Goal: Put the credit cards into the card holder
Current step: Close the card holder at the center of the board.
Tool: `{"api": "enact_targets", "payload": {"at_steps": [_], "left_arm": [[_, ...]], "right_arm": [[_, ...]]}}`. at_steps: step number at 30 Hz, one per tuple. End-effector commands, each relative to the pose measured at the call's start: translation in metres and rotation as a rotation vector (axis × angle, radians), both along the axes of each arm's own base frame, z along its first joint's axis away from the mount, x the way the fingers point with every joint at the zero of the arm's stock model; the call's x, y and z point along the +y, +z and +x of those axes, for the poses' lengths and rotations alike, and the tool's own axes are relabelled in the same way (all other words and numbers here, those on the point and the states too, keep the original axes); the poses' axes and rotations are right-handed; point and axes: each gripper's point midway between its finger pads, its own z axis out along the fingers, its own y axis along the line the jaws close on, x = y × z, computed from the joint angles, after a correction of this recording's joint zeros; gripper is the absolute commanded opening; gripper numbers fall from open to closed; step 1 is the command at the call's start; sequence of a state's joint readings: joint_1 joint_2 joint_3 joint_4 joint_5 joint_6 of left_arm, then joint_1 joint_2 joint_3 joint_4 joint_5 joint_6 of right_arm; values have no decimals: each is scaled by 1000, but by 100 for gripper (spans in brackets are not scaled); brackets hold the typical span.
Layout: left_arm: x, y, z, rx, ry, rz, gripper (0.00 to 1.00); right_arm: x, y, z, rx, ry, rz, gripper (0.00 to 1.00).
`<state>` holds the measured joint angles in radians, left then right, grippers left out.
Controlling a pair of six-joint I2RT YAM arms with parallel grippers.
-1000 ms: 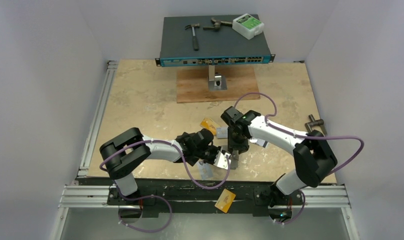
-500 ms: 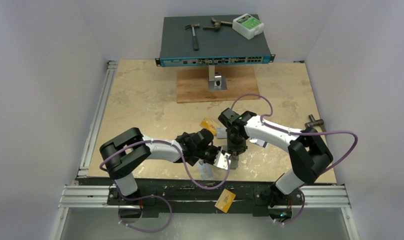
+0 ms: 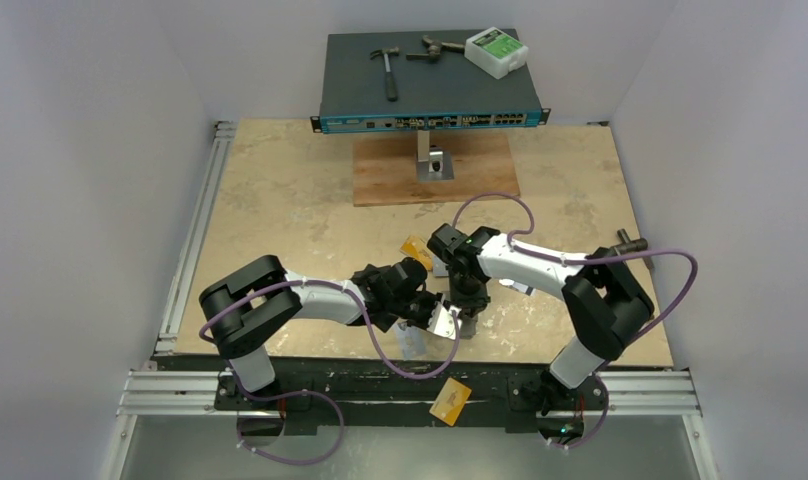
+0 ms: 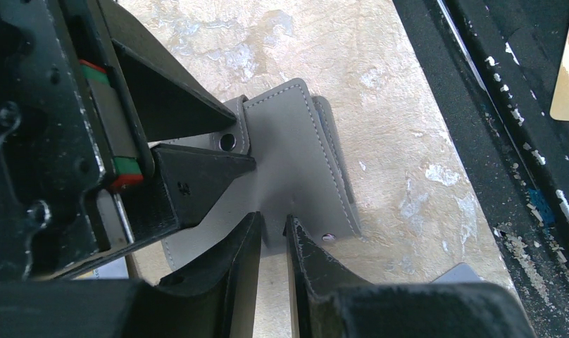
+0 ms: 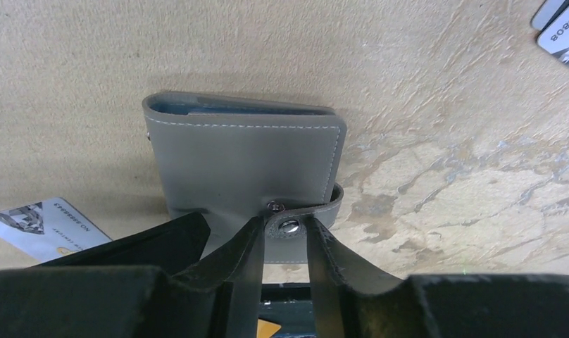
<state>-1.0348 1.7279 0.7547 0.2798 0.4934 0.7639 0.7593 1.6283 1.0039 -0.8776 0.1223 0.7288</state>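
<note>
The grey card holder (image 5: 246, 155) lies folded on the table, its bluish inside showing at the far edge. My right gripper (image 5: 282, 224) is closing on its strap tab, around the round metal snap button (image 5: 289, 226). My left gripper (image 4: 273, 220) is shut on the near edge of the card holder (image 4: 296, 162). In the top view both grippers meet over the card holder (image 3: 446, 321). An orange card (image 3: 416, 247) and silver cards (image 3: 412, 343) (image 3: 521, 287) lie around it. Another orange card (image 3: 450, 400) lies on the front rail.
A printed silver card (image 5: 46, 225) lies left of the holder and two more (image 5: 560, 28) at the far right. A network switch (image 3: 430, 85) with tools on it and a wooden board (image 3: 435, 170) stand at the back. The table's dark front edge (image 4: 493, 127) is close.
My right arm's wrist and forearm have shifted a little to the left, the cable swinging with them. My left gripper still holds the card holder. The left arm has not moved.
</note>
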Motion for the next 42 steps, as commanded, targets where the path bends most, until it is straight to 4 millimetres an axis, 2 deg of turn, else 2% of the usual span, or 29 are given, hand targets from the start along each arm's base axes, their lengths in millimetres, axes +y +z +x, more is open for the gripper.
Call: {"api": "enact_targets", "payload": {"at_steps": [1,9,18,27,28,30,32,35,42], "left_arm": [[19,-30,-26,84,-47,97,20],[20,-30,-27,88,-51,100,20],[20,-30,-29,91,-56,99,20],[19,-29,-29,90,-58,98,20],[20,-29,-29,91,-58,99,20],[19,-29,-29,92,-59,99,20],[20,-29,-30,93,-62,99,20],[20,-29,-30,94,-62,100,20],[20,-29,-30,93,-63,100,20]], "right_arm": [[2,12,13,-68,-11,-10,24],[-4,22,15,-104,-30,-24,16],[-8,28,19,-135,-46,-33,1],[-21,33,14,-149,-62,-78,0],[-23,33,13,-146,-59,-90,2],[-25,32,11,-139,-51,-113,17],[-21,29,11,-134,-34,-116,24],[-11,27,11,-133,-13,-107,25],[-3,28,14,-138,4,-112,27]]}}
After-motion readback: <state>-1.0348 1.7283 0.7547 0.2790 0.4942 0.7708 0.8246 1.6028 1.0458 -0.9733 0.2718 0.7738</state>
